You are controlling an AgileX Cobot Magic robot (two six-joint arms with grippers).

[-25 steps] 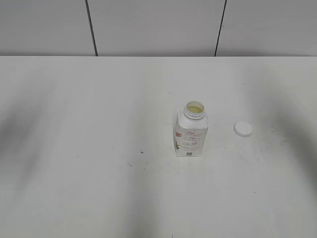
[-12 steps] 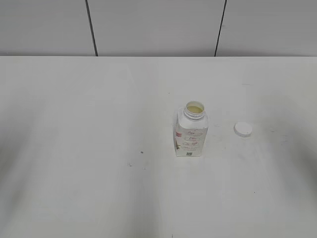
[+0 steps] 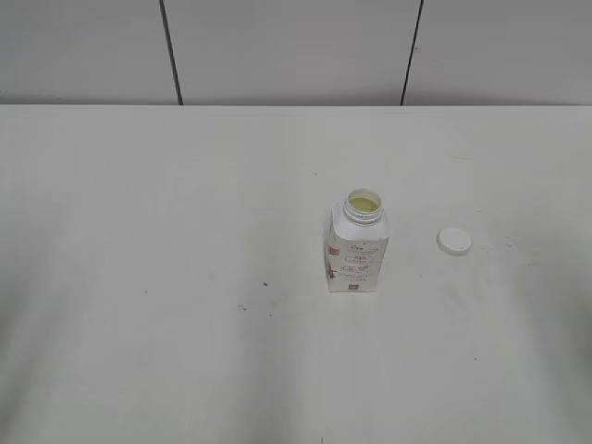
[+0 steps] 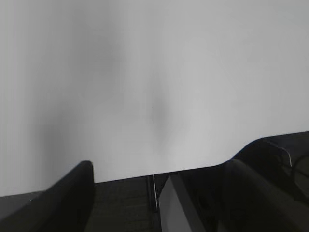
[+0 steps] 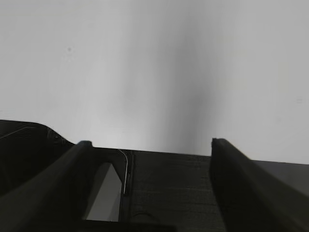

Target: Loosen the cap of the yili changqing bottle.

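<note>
Both hands spread wide, empty; cap [image 3: 454, 240] lies beside the open, upright bottle [image 3: 356, 245].

Bare lab bench: white table [image 3: 185, 351], panelled wall [image 3: 287, 46].

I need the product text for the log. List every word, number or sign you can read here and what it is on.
Nothing can be read.
Bottle: pink-red label print and a small dark code square, both too small and blurred to read.
Cap: plain white, no marking.
Table and both wrist views: no text.
</note>
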